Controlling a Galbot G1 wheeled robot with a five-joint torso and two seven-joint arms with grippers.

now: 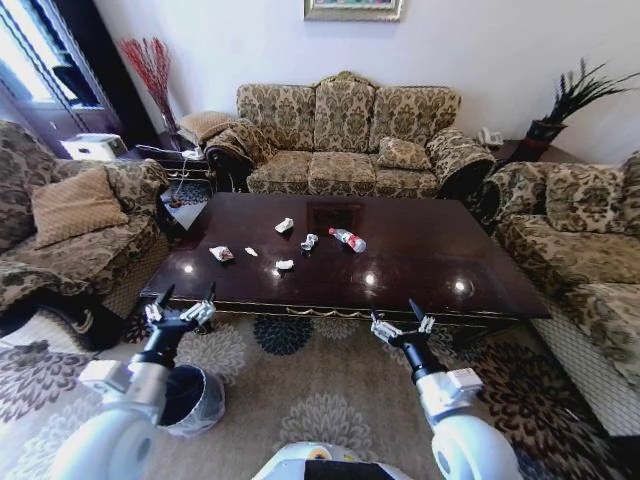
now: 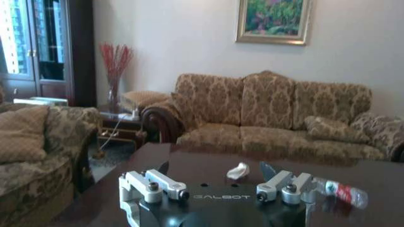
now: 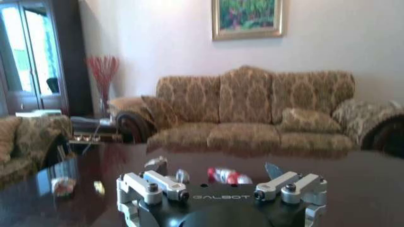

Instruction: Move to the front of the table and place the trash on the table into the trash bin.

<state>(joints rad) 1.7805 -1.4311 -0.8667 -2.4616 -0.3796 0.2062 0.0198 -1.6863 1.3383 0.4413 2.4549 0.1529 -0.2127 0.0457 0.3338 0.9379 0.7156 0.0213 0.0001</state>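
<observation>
Trash lies ahead of both my grippers, all of it on the large rectangular table of dark glossy reddish-brown wood (image 1: 420,262). My left gripper (image 1: 181,308) hangs at the near edge with its fingers spread wide, holding nothing. Just below and behind it, on the carpet, stands the small round trash bin with a whitish-grey bag liner folded over its rim (image 1: 205,412); I can make out only a dark inside, nothing lying in it.

Forward of my left fingers and a little toward the middle sits a crumpled white wrapper with a reddish patch (image 1: 221,253), then a tiny white scrap (image 1: 251,251), a white paper scrap (image 1: 285,265), a crumpled ball (image 1: 309,241) and another white scrap farther back (image 1: 284,225). The small clear plastic bottle with red label and cap (image 1: 348,239) lies on its side, its long axis running slantwise across the tabletop, roughly ahead of my right gripper.

My right gripper (image 1: 402,329) hovers at the near edge too, fingers wide and empty. I judge the left arm nearer most scraps and nearer the bin.
</observation>
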